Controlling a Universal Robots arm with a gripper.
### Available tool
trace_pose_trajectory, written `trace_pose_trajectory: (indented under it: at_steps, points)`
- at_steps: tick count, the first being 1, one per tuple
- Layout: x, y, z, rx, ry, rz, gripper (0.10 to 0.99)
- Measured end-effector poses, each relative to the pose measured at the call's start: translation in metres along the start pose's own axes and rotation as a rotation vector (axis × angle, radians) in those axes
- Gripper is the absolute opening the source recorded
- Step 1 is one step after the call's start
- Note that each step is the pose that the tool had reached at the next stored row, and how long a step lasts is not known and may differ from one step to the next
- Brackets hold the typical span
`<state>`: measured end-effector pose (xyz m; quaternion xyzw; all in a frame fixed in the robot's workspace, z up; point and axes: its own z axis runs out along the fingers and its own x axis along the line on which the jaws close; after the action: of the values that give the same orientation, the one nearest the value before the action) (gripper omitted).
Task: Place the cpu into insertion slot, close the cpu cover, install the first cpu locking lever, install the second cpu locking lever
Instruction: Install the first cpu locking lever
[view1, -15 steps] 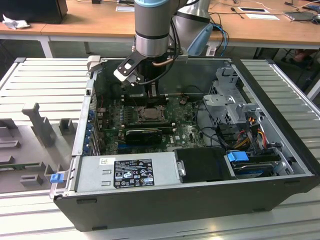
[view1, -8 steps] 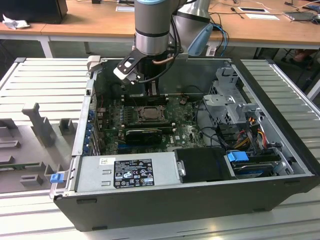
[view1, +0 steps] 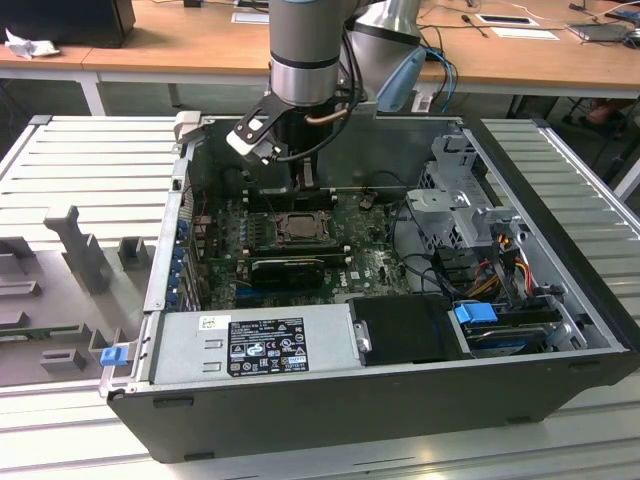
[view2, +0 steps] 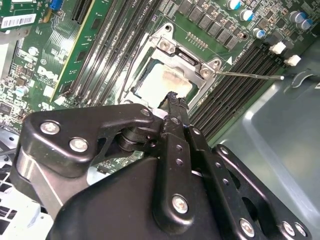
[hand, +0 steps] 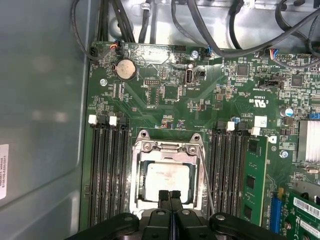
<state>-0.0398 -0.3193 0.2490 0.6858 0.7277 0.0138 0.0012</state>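
The cpu (hand: 167, 179) lies flat in the insertion slot (hand: 141, 176) of the green motherboard, its pale top smeared; it also shows in the second wrist view (view2: 167, 82). The cpu cover (hand: 167, 147) lies down around the chip as a grey metal frame (view2: 186, 56). My gripper (hand: 169, 195) is shut with nothing between its black fingers, its tips just over the socket's edge (view2: 173, 98). Whether they touch the cover I cannot tell. A thin locking lever (view2: 250, 76) sticks out sideways from the socket (hand: 206, 177). In the exterior view the gripper (view1: 305, 183) hangs just behind the socket (view1: 299, 228).
Black memory slots (hand: 107, 170) flank the socket on both sides. The case's grey wall (hand: 40, 125) stands close by. A power supply (view1: 255, 345), a drive cage (view1: 465, 215) and cable bundles (view1: 500, 270) fill the rest of the open case.
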Motion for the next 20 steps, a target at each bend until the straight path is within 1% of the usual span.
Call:
trace_pose_trajectory:
  at_steps: [20]
  points:
    - [0.0002, 0.0002, -0.0104, 0.000, 0.0001, 0.000, 0.106]
